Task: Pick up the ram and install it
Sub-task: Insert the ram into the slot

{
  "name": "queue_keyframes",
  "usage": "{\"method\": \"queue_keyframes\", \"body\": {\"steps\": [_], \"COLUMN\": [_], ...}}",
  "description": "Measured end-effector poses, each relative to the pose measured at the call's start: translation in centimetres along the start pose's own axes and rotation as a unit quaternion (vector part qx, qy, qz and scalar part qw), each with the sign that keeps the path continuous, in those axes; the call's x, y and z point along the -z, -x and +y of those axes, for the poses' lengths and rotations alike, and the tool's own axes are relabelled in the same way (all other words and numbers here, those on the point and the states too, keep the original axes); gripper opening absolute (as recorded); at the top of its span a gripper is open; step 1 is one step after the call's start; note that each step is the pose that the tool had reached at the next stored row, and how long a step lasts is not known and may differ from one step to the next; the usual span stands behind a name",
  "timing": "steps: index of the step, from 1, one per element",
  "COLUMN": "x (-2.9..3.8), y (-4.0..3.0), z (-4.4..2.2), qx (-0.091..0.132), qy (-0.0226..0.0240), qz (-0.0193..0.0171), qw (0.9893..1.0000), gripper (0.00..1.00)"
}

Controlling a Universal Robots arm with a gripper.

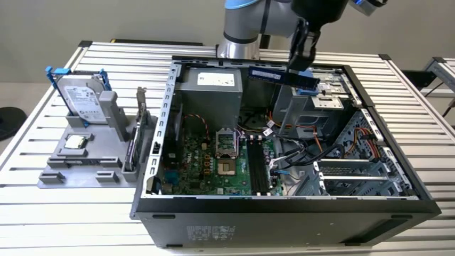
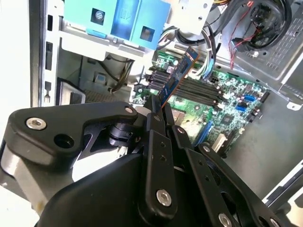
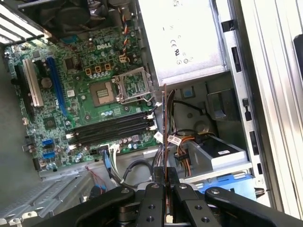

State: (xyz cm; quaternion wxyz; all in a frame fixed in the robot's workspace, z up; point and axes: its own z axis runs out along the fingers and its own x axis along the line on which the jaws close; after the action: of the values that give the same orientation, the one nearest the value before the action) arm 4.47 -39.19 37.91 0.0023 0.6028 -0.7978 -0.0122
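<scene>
Closest to me is the front wall of the open computer case [image 1: 284, 205], lying on its side on the slatted table [image 1: 71, 213]. Off to the exterior view's left a grey stand [image 1: 78, 165] holds a small square processor chip [image 1: 76, 141] and, behind it, a hard drive [image 1: 82, 98] in blue brackets. Neither is part of this job. Looking into the case, the green motherboard [image 1: 213, 165] lies flat on the floor. Its row of long black memory slots [image 1: 257, 168] runs away from me, and the first wrist view shows them bare. Farther back, above the far end of the case near the drive cage, hangs the gripper [image 1: 302, 68]. Its fingers are clamped near the middle of the ram [image 1: 281, 76], and the second wrist view shows them pinching the stick flat between them. The ram is up in the air, well clear of the board, roughly level, and reaches out towards the exterior view's left and right. Behind it are the silver power supply [image 1: 210, 88] and the base of the arm. I'd say the picking up is done and the carry towards the slots is under way, with nothing seated yet. To my eye the stick lies across the line of the slots rather than along it. Installing it should therefore call for a turn to match a slot, a careful line-up over it, and a straight, even push down.
</scene>
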Motion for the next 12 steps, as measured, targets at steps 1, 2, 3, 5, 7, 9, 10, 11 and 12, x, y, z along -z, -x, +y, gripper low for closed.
{"method": "queue_keyframes", "body": {"steps": [1, 2, 3, 5, 7, 9, 10, 11, 12], "x": [-0.01, -0.01, -0.02, -0.03, -0.03, -0.04, -0.04, -0.05, -0.05], "y": [0.0, 0.0, 0.0, 0.0, 0.0, 0.0, 0.0, 0.0, 0.0], "z": [0.0, 0.0, 0.0, -0.01, -0.01, -0.01, -0.01, -0.01, -0.02], "qx": [-0.004, -0.008, -0.013, -0.021, -0.028, -0.034, -0.037, -0.04, -0.043], "qy": [-0.0001, -0.0001, -0.0002, -0.0002, -0.0003, -0.0004, -0.0004, -0.0005, -0.0005], "qz": [-0.0001, -0.0002, -0.0003, -0.0005, -0.0006, -0.0008, -0.0008, -0.0009, -0.0009], "qw": [1.0, 1.0, 0.9999, 0.9998, 0.9996, 0.9994, 0.9993, 0.9992, 0.9991], "gripper": [0.0, 0.0, 0.0, 0.0, 0.0, 0.0, 0.0, 0.0, 0.0]}}
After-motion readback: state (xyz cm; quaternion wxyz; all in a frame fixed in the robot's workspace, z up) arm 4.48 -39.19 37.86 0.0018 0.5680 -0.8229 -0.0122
